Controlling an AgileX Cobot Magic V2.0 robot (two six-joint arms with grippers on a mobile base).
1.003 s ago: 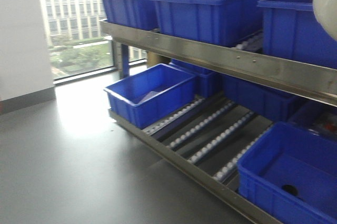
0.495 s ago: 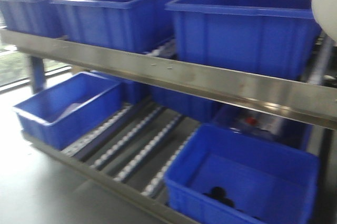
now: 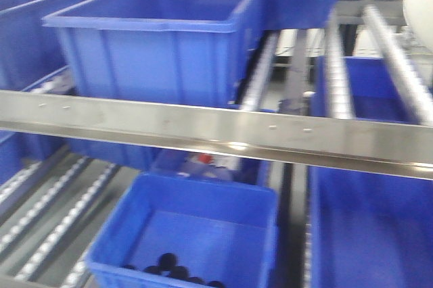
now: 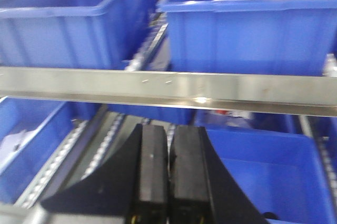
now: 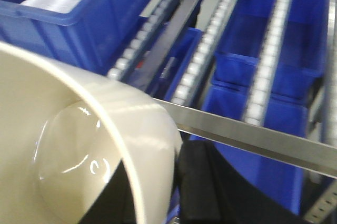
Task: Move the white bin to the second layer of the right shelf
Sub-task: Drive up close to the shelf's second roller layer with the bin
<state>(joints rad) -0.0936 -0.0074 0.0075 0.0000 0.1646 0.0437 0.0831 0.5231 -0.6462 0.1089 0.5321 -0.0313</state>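
The cream-white glossy plastic tub [image 5: 79,145] was held aloft at the near right, on the near side of the flat steel front bar [image 5: 253,137] of the roller-tracked stainless-steel rack level [image 3: 399,58]. Its wall was clamped by the right gripper [image 5: 160,197], one black finger inside and one outside. The left gripper [image 4: 168,171] was seen with its pads pressed together on nothing. A large blue rectangular plastic crate [image 3: 155,44] was set on that level, further left.
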